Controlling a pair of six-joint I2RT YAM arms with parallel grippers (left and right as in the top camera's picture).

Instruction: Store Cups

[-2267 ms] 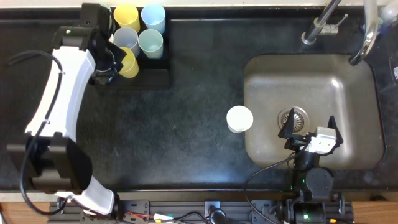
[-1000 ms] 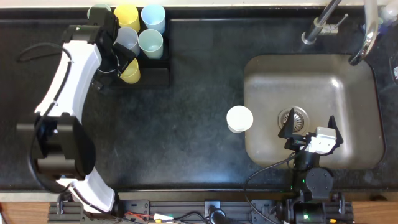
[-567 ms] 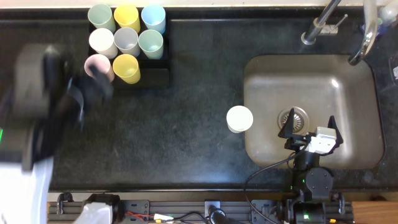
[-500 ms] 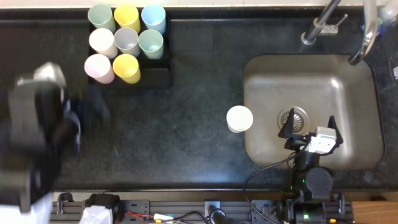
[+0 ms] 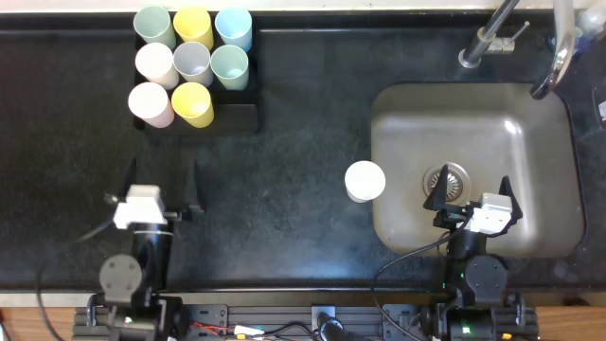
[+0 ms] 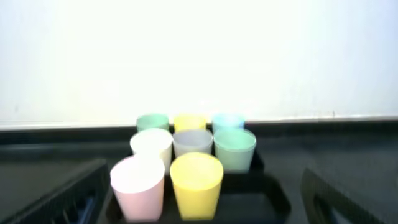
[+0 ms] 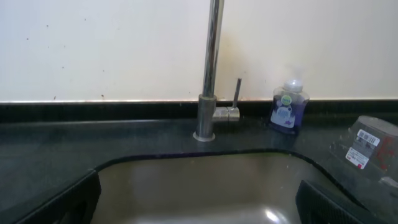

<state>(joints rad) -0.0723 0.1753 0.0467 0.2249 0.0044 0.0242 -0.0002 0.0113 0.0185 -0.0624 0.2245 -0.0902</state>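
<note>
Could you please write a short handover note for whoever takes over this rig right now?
Left gripper: open, empty, near its base.
Right gripper: open, empty, over the sink.
Eight cups stand in the black rack; one corner slot is free.
One white cup stands on the counter beside the sink.
Left to do: put that cup in the free slot.

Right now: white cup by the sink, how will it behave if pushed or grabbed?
The white cup looks like plastic, so probably light and squeezable. It stands on end on the counter, so a push likely slides or tips it. Tipped, it could roll into the sink.
</note>
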